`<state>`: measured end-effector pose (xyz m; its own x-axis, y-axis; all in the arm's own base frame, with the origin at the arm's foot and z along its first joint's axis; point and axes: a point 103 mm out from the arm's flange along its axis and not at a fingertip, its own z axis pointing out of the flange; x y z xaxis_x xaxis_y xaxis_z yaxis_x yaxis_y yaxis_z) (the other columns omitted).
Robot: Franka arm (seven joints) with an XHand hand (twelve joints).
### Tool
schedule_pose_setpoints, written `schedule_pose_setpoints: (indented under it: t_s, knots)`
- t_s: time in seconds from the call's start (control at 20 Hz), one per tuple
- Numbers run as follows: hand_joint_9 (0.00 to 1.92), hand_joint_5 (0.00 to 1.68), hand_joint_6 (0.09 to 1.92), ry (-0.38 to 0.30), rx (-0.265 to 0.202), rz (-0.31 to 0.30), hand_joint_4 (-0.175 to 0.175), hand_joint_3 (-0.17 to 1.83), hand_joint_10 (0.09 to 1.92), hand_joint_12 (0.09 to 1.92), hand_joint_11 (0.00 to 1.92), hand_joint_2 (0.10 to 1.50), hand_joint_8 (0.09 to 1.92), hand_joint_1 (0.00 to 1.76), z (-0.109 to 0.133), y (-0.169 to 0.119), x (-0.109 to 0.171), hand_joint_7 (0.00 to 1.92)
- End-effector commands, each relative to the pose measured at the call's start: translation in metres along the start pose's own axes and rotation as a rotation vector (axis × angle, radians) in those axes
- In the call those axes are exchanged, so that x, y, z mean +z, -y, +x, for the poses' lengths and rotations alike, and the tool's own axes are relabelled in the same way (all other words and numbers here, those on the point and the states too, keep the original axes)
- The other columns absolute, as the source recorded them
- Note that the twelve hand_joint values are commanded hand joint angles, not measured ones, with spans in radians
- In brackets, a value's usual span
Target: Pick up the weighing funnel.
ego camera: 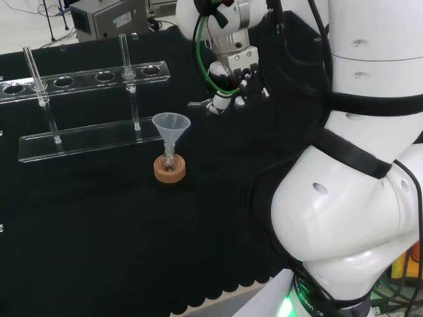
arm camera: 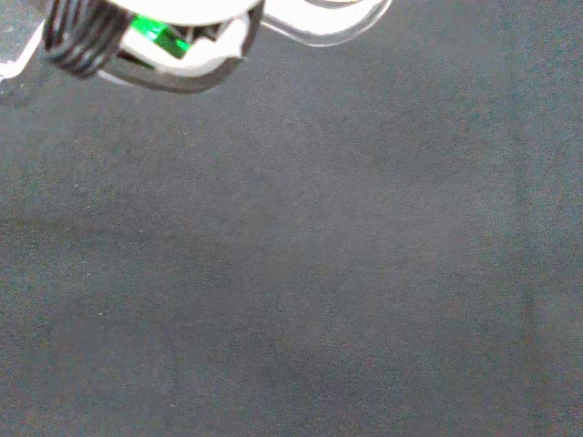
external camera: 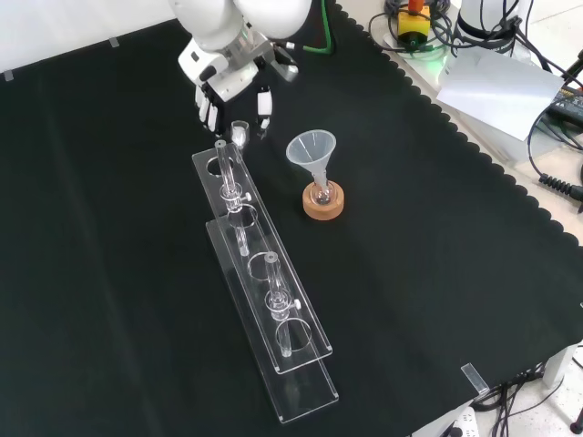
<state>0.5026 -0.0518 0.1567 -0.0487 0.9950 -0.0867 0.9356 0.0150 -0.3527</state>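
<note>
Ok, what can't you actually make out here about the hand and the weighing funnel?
- Front view: what looks like the weighing funnel sits just under the hand. It is gripped, not resting on the cloth.
- Head view: the hand's own casing and cables hide its grasp.
- Wrist view: a blurred part of the hand blocks the grasp.
- Front view: the flask under the funnel is too small to tell its contents.
</note>
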Motion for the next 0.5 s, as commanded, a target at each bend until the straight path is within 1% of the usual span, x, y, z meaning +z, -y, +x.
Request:
schedule_pose_setpoints:
  t_s: [0.05, 0.2, 0.35, 0.5]
  knots:
    - [1.11, 1.17, 0.91, 0.029, 0.035, 0.033, 0.175, 0.76, 0.28, 0.98, 0.95, 0.65, 0.59, 1.1, -0.023, 0.021, -0.014, 0.81]
    - [1.11, 1.17, 0.91, 0.042, 0.05, 0.044, 0.175, 0.77, 0.28, 0.98, 0.95, 0.65, 0.59, 1.1, -0.026, 0.029, -0.021, 0.81]
    - [1.11, 1.17, 0.91, 0.05, 0.06, 0.042, 0.175, 0.77, 0.28, 0.98, 0.94, 0.65, 0.59, 1.1, -0.028, 0.037, -0.029, 0.81]
    - [1.11, 1.17, 0.91, 0.054, 0.061, 0.04, 0.175, 0.77, 0.28, 0.98, 0.94, 0.65, 0.59, 1.1, -0.028, 0.046, -0.036, 0.82]
